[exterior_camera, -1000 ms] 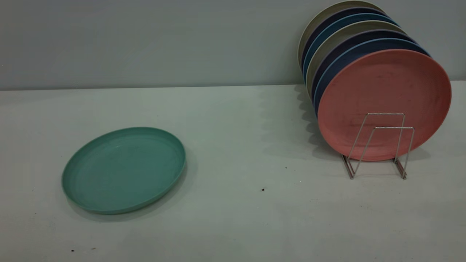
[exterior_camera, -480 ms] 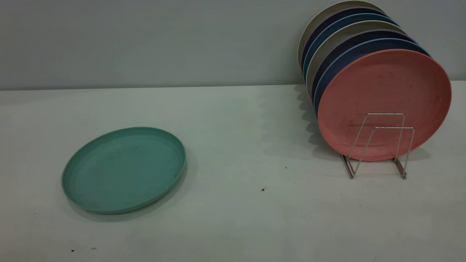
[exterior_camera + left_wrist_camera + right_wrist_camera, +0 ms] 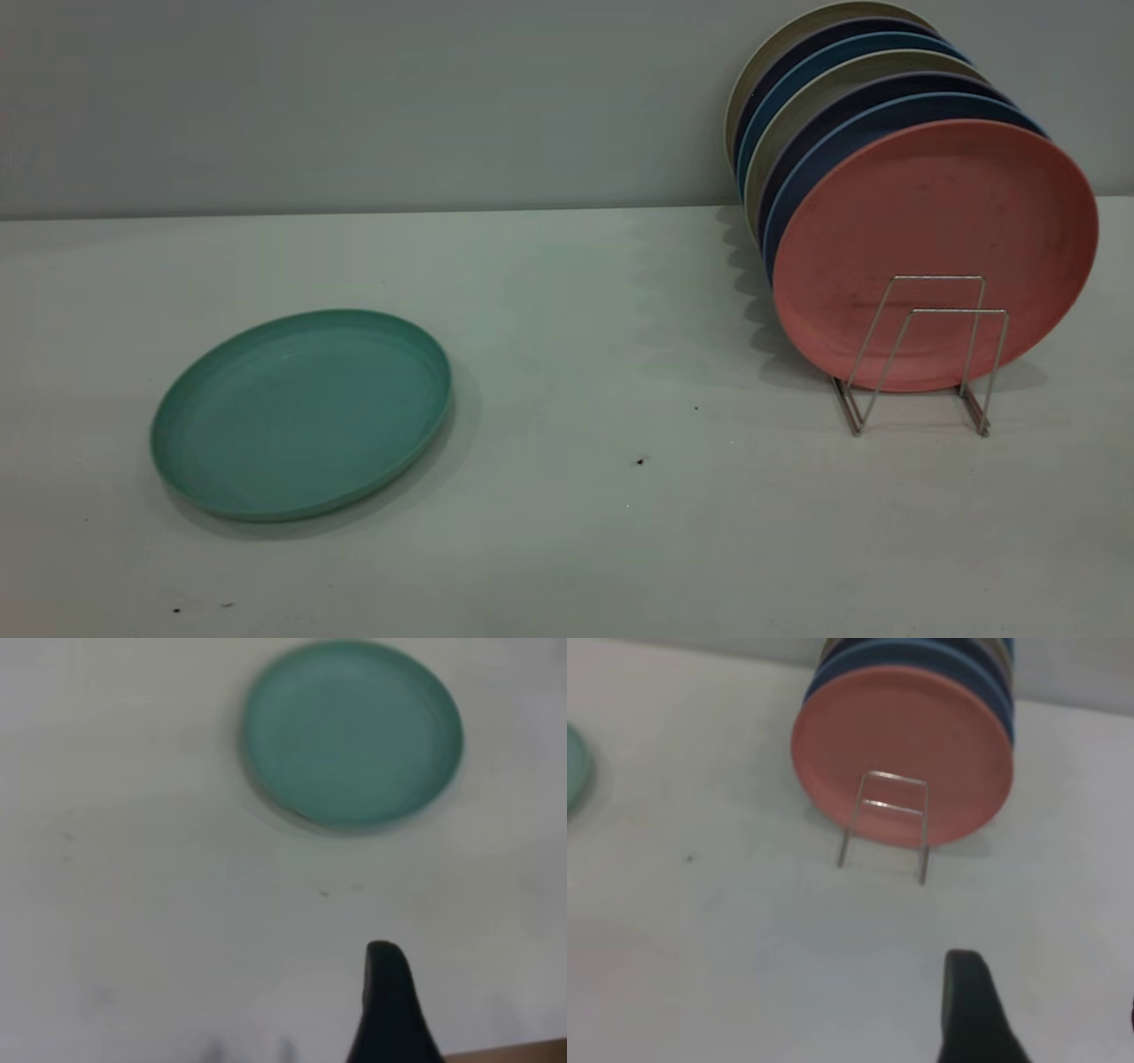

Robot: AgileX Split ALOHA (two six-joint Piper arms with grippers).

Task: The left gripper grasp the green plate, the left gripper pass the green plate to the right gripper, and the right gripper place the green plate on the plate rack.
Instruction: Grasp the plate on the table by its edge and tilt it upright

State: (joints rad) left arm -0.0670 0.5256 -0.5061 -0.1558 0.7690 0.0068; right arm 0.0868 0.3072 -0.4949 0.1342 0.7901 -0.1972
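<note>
The green plate (image 3: pixel 353 734) lies flat on the bench (image 3: pixel 133 930), well ahead of the left tool (image 3: pixel 390 1010), which holds nothing; it is open.

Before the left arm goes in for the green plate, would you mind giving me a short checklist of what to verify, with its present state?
1. The round matte teal-green plastic plate lies flat and alone on the white table: ok.
2. Path from the left end effector to that plate is free of other things: ok.
3. Left end effector open wide enough for the rim: ok.
4. Thin silver wire plate rack has free front loops ahead of the salmon-pink plate: ok.
5. Right end effector faces the rack, away from the pickup: ok.
</note>
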